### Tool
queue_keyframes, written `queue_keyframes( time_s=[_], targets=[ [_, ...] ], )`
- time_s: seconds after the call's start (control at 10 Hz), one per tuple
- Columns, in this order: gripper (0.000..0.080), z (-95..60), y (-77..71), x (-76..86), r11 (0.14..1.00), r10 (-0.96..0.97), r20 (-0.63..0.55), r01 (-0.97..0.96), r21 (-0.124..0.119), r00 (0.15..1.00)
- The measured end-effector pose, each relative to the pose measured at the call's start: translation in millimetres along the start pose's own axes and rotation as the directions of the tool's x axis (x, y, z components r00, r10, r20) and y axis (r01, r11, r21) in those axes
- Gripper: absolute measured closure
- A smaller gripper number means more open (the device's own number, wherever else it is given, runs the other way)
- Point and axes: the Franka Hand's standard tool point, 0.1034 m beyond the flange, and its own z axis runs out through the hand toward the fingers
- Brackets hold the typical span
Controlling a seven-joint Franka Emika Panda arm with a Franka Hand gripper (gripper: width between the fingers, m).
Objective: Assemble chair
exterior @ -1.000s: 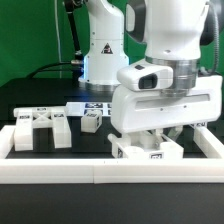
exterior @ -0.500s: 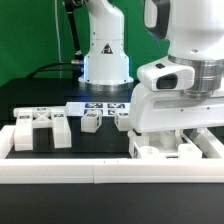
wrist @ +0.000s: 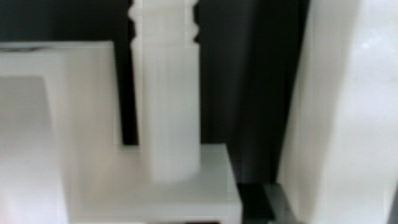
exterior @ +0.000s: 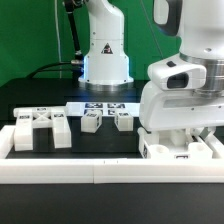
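Claw (exterior: 181, 137) closed over chunky smooth wht chair part (exterior: 165, 152).

Obs: gripper (exterior: 186, 134) stands farther from the slotted seat block (exterior: 36, 130) than one second ago, displaced toward the exterior view's right. The white chair part (exterior: 180, 152) under it shifts away from the seat block in step. A small tagged block (exterior: 121, 120), hidden behind the arm earlier, now shows between seat block and gripper.

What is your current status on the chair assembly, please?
Gripper shut, low over a white chair part by the border rail. Grip unconfirmed. Seat block at the exterior view's left, untouched. Nothing blocking seen.
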Motion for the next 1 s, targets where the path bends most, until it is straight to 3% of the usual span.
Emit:
queue_keyframes(
  time_s=[0.5, 0.8, 0.9, 1.0],
  targets=[
    [0.0765, 2.5, 4.9, -0.9, 1.0, 0.003, 0.005, -0.003, -0.006, 1.0],
    [0.0326, 3.1, 22.4, -6.0, 1.0, -0.023, 0.008, 0.023, -0.019, 1.0],
    [0.0326, 1.2, 26.9, -5.8, 1.0, -0.02, 0.007, 0.02, -0.023, 1.0],
    [0.0184, -6.0, 28.8, -6.2, 0.999, -0.025, 0.004, 0.025, -0.024, 1.0]
  ],
)
